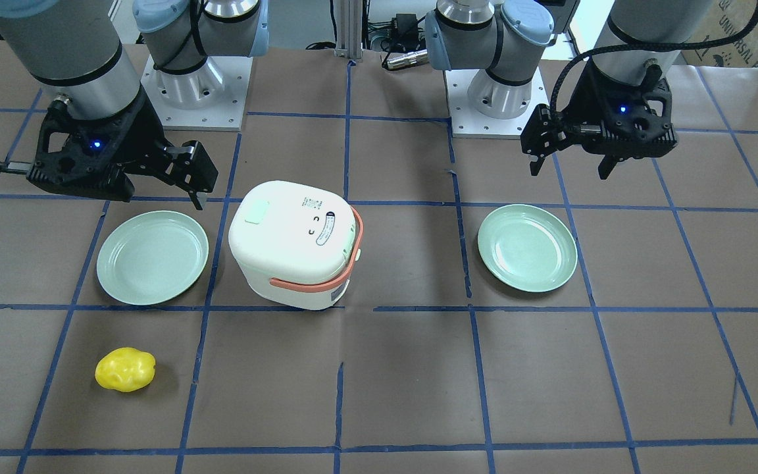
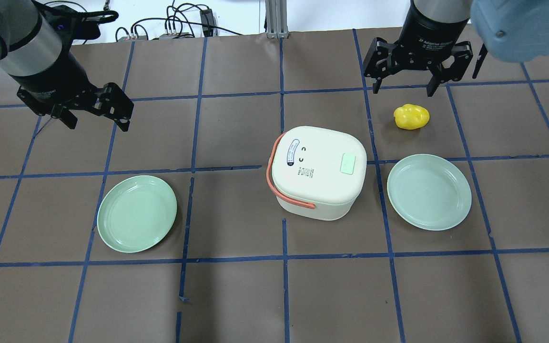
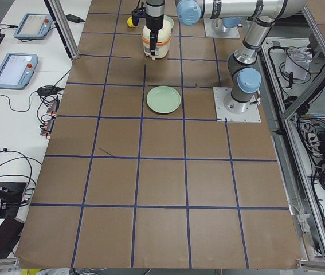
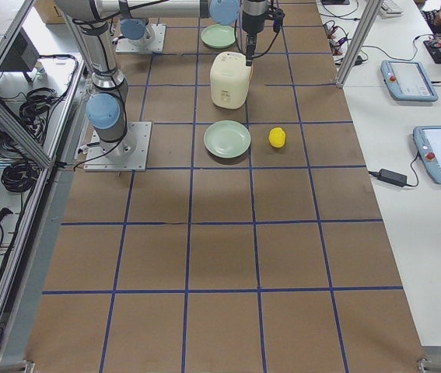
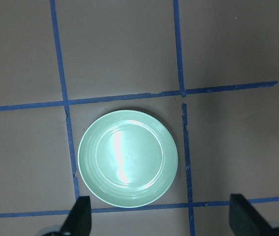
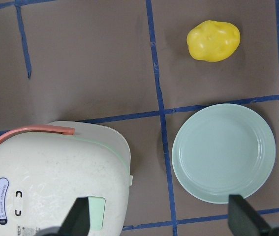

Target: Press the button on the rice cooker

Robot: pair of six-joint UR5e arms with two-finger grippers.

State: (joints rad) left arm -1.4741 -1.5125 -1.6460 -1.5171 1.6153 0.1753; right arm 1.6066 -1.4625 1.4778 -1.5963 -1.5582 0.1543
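The white rice cooker point(image 2: 320, 169) stands mid-table with its lid shut and its coral handle point(image 2: 270, 174) down. A pale green button point(image 2: 349, 165) sits on the lid; it also shows in the front view point(image 1: 256, 212) and the right wrist view point(image 6: 95, 212). My right gripper point(image 2: 403, 91) is open and empty, hovering high. In its wrist view point(image 6: 159, 219) the fingertips straddle the gap between the cooker point(image 6: 55, 182) and a plate. My left gripper point(image 2: 98, 125) is open and empty, high above the other plate point(image 5: 128, 157).
Two pale green plates lie on either side of the cooker, one on my left point(image 2: 137, 213) and one on my right point(image 2: 429, 191). A yellow potato-like toy point(image 2: 411, 116) lies beyond the right plate. Brown paper with blue tape lines covers the table.
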